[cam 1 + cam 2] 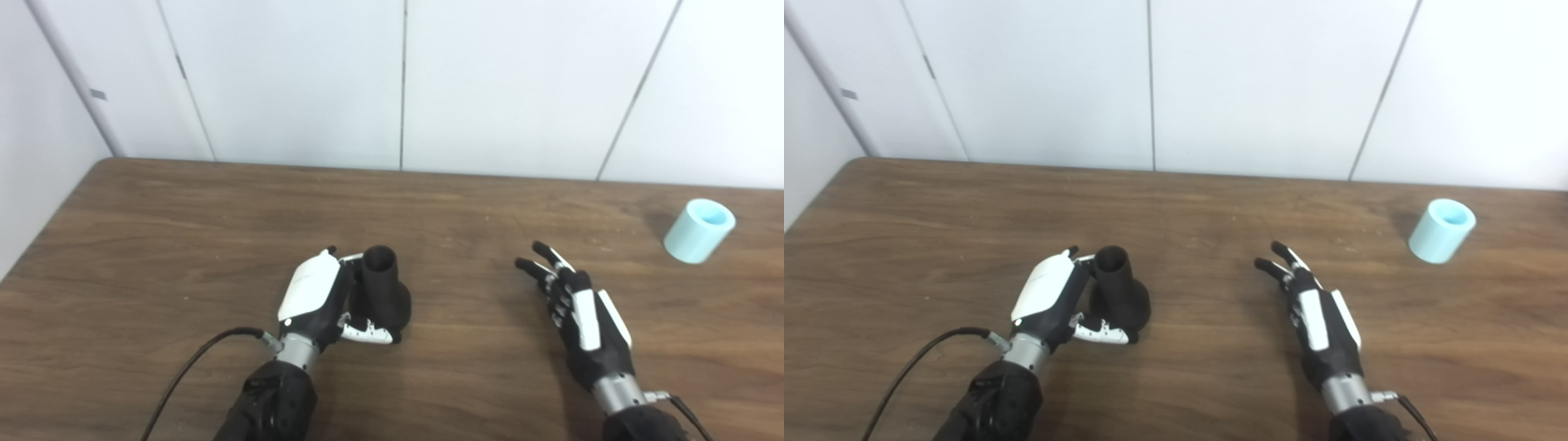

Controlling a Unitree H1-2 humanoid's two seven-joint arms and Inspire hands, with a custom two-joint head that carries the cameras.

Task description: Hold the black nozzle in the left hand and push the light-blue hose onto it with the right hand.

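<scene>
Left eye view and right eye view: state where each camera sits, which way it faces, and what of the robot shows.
Left eye view: on the head, left of its twin, looking down and forward at the brown wooden table; both forearms enter from below, the left hand at the black flared plastic nozzle, the right hand open.
Right eye view: beside it to the right, facing the same way; the same arms sit further left in the picture.
Shared: table, nozzle, both hands, the light-blue short hose piece far right, white wall panels.

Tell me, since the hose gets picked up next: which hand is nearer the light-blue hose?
Right. The right hand is held open above the table, short of the light-blue hose; the left hand, wrapped around the black nozzle, is farther away.
</scene>
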